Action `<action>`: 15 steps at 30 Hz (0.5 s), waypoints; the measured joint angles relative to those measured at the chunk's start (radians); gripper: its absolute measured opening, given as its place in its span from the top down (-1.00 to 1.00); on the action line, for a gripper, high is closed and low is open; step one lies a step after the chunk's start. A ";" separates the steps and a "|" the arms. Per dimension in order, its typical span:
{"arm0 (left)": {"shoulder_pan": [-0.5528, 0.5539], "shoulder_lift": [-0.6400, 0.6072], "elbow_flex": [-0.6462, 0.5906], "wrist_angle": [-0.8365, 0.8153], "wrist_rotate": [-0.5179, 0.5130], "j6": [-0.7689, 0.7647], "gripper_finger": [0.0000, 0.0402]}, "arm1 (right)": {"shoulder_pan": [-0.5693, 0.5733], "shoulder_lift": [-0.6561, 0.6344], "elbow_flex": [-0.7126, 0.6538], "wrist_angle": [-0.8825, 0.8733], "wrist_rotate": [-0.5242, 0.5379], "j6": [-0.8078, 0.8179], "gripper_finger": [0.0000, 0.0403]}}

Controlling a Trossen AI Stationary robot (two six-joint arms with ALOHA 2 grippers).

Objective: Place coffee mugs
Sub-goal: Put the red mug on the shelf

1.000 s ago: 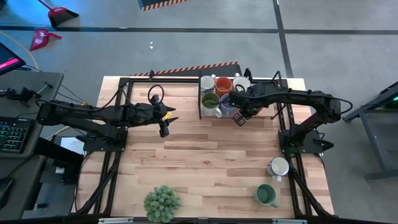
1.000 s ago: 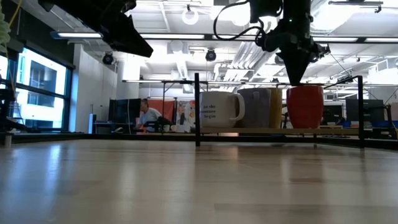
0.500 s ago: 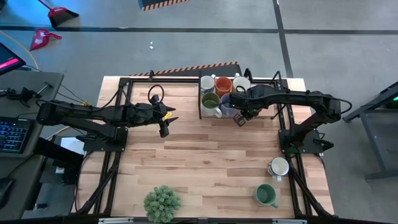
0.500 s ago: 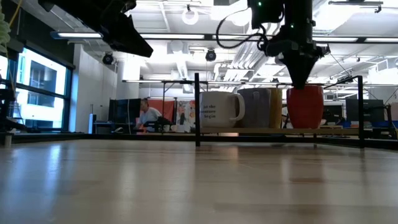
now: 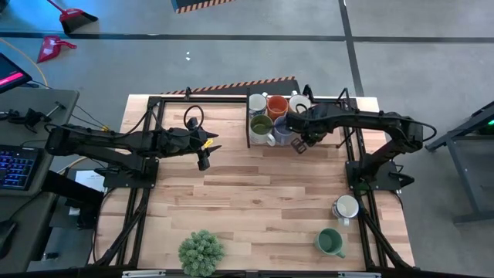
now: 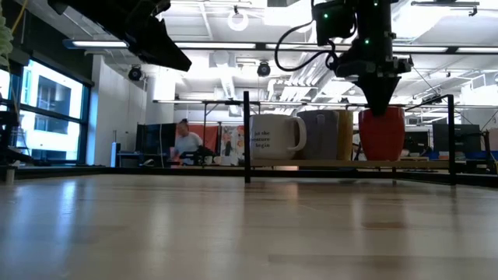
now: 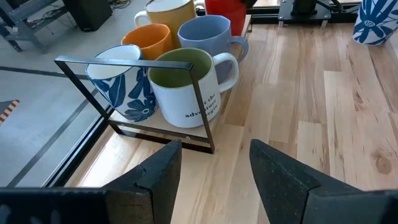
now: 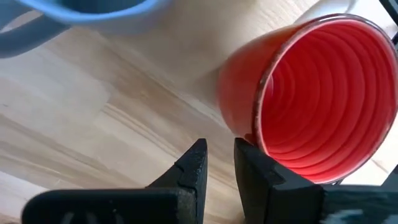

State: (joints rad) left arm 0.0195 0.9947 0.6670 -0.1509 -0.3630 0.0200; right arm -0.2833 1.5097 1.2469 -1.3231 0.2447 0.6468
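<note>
Right hand (image 8: 219, 163) now lower, beside red mug (image 8: 305, 93).

- Pale wooden bench (image 5: 255, 193) fills the middle of the overhead shot, with grey floor all round it.
- Bushy green potted plant (image 5: 201, 252) sits near the bench's edge at about 7 o'clock.
- Black metal frame (image 5: 249, 131) stands at the bench's 12 o'clock end; in the low shot its upright (image 6: 247, 136) shows.
- Keyboard (image 5: 15, 166) glows at 9 o'clock, off the bench.
- Red dustpan (image 5: 52, 48) lies on the floor at 10 o'clock.
- A person (image 6: 185, 142) shows in the room beyond.
</note>
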 joint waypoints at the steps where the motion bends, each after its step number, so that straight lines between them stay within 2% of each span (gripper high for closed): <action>1: 0.000 0.000 0.000 0.000 0.000 0.000 0.10 | -0.006 0.000 0.000 0.000 0.000 0.000 0.71; 15: 0.000 0.000 0.000 0.000 0.000 0.003 0.10 | -0.090 0.000 0.000 -0.024 0.016 -0.049 0.71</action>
State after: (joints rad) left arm 0.0196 0.9947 0.6670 -0.1509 -0.3630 0.0231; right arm -0.3738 1.5097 1.2469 -1.3472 0.2603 0.5983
